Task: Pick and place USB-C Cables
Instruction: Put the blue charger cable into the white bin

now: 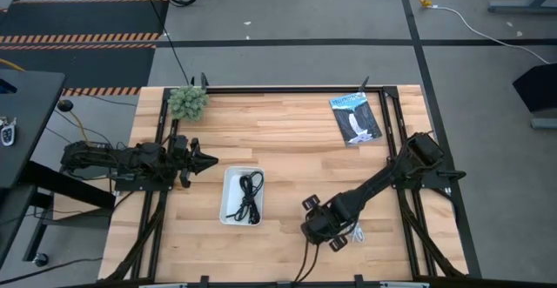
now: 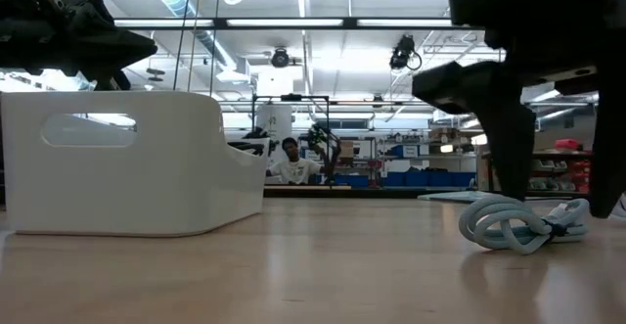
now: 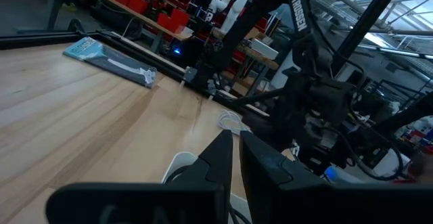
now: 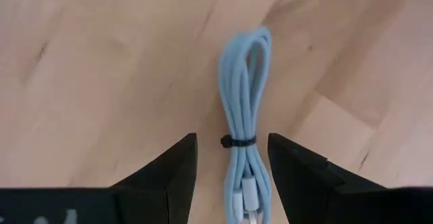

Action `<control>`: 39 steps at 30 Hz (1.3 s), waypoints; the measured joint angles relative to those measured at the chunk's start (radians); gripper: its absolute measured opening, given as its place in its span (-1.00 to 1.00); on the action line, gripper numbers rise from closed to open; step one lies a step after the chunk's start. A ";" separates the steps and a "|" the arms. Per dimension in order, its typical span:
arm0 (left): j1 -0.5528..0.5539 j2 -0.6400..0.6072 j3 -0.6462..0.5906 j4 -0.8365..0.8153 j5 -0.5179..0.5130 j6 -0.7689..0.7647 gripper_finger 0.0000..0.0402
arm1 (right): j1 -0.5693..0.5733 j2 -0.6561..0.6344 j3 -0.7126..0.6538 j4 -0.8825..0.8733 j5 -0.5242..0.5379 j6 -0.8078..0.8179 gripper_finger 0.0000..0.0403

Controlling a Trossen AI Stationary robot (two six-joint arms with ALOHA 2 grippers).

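Observation:
A pale white-blue coiled USB-C cable (image 4: 243,109), tied at its middle with a black band, lies flat on the wooden table near its near edge (image 1: 355,234) (image 2: 514,224). My right gripper (image 4: 232,166) (image 1: 339,237) hangs open directly over it, pointing down, one finger on each side of the coil without touching it. Dark coiled cables (image 1: 251,197) lie inside the white tray (image 1: 228,203) (image 2: 127,162). My left gripper (image 1: 204,160) (image 3: 232,160) waits shut above the table, just left of the tray.
A blue-black flat packet (image 1: 355,118) (image 3: 111,58) lies near the far right corner. A small green plant (image 1: 187,103) sits at the far left corner. Bare wood stretches between the tray and the packet. A person (image 2: 287,162) sits in the room beyond the table.

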State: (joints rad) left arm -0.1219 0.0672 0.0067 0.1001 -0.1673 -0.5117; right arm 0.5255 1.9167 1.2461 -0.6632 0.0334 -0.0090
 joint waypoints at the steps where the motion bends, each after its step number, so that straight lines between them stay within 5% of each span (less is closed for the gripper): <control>1: 0.000 0.000 0.000 0.000 0.000 0.000 -0.82 | 0.000 0.000 -0.007 -0.001 0.001 0.014 -0.07; 11: 0.000 0.000 0.000 0.000 0.000 0.000 -0.82 | -0.011 -0.004 -0.091 0.093 0.022 0.045 -0.20; 23: 0.000 0.000 0.000 0.000 0.000 0.000 -0.82 | -0.028 -0.006 -0.091 0.098 0.025 0.076 -0.81; 29: 0.000 0.000 0.000 0.000 0.000 0.000 -0.82 | -0.096 -0.010 -0.039 0.140 0.114 -0.045 -0.83; 39: 0.000 0.000 0.000 -0.001 0.000 0.000 -0.82 | -0.207 -0.009 -0.016 0.505 0.299 -0.466 -0.79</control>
State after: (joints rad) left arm -0.1223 0.0669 0.0071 0.0994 -0.1675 -0.5117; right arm 0.3186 1.9079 1.2301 -0.1581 0.3326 -0.4746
